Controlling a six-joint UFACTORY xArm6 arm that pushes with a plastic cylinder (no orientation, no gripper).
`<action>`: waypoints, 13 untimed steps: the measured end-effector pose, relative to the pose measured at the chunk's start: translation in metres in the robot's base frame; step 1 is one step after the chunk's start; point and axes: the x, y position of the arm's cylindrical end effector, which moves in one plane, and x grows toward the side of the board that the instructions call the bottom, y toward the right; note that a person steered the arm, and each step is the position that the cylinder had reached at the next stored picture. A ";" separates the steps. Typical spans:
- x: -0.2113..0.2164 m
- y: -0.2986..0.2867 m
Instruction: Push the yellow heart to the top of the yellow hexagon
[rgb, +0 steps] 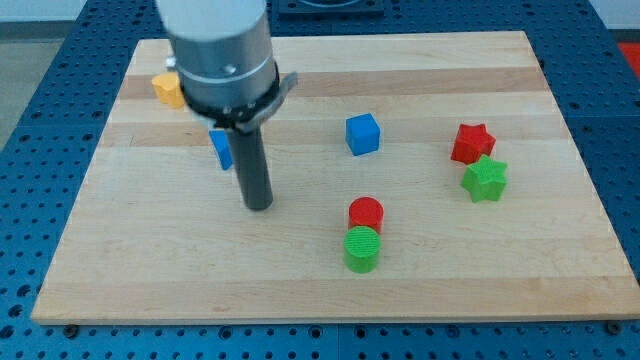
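Only one yellow plastic block (167, 89) shows, near the board's top-left corner, right beside the arm's grey housing (222, 45). Can't tell if it's the heart or the hexagon; the other yellow piece isn't visible, prob. behind the arm.

My tip (259, 204) is on the wooden board (420, 285), left of centre, well apart from the yellow block and below it. No jaws on this rig, just the dark rod, so nothing is held.

A blue plastic block (221, 148), shape unclear, is just beside the rod at its left, partly covered.

Further out:
- blue cube (363, 134), mid-board
- red cylinder (366, 213) touching green cylinder (362, 250), toward bottom edge
- red star (472, 143) touching green star (485, 179), toward right edge

Judgement: tip is clear of the yellows; the push hasn't begun.
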 end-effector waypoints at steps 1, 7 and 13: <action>0.005 -0.039; -0.243 -0.179; -0.206 -0.141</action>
